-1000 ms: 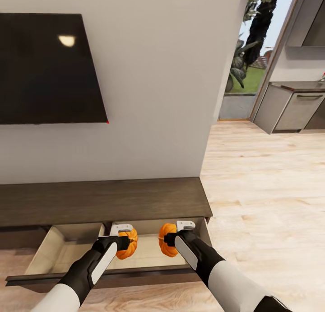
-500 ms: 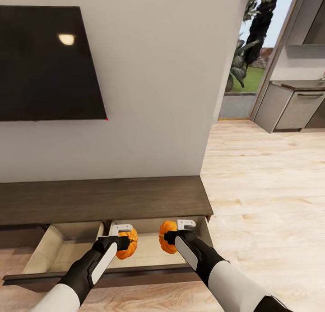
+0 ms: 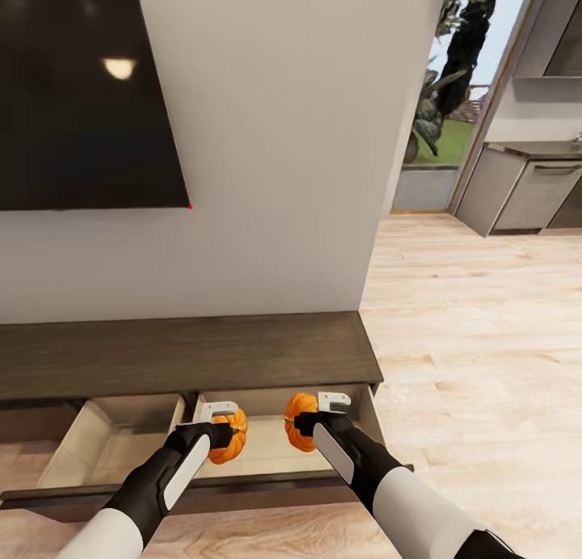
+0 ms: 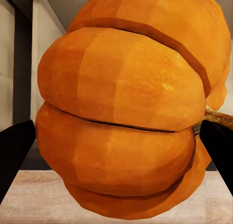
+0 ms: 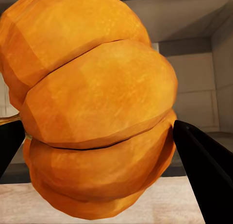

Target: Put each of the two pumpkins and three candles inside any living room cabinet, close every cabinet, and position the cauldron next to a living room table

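Ideally, each hand, left [image 3: 220, 431] and right [image 3: 311, 421], clenched on its pumpkin [image 3: 229, 445] [image 3: 300, 431], lowers fully into the open drawer [image 3: 267, 455] of the cabinet [image 3: 186, 353] before letting go.

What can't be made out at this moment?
- Whether either pumpkin touches the drawer floor: head view, grippers and arms cover the undersides.
- Drawer contents ahead: both wrist views, the pumpkins block them.
- Left end of the cabinet: cut off by the head view's edge.
- Candles and cauldron: whereabouts unknown.
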`<state>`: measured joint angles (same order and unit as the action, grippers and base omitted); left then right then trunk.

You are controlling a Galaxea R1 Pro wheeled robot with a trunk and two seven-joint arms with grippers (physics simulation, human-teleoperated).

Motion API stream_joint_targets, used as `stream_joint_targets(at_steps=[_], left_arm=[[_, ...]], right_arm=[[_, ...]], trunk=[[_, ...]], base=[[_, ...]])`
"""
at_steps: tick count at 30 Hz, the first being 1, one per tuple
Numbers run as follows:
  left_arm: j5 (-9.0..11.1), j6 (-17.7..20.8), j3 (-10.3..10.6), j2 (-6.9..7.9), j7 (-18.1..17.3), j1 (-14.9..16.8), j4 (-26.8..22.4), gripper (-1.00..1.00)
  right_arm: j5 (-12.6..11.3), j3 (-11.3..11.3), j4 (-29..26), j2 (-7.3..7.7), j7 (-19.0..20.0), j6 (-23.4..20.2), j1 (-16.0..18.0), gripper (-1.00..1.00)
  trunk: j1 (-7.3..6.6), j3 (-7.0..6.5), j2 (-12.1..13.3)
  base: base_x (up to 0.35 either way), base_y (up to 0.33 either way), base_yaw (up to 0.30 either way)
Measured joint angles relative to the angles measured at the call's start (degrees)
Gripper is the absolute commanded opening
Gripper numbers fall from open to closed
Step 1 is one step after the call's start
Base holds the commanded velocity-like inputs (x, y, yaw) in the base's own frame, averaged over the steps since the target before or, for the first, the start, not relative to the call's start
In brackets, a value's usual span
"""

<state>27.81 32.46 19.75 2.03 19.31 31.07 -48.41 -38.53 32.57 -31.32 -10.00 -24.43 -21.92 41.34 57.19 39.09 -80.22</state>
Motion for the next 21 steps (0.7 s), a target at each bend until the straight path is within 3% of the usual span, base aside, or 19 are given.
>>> stream_joint_targets(at_steps=[21], left_arm=[[0.05, -1.18, -0.09, 0.00, 0.00, 0.00, -0.03, -1.00]], right_arm=[[0.07, 0.00, -0.11, 0.00, 0.15, 0.11, 0.00, -1.00]], trunk=[[4.61, 3.77, -8.43]], base=[[0.000, 0.000, 0.000]])
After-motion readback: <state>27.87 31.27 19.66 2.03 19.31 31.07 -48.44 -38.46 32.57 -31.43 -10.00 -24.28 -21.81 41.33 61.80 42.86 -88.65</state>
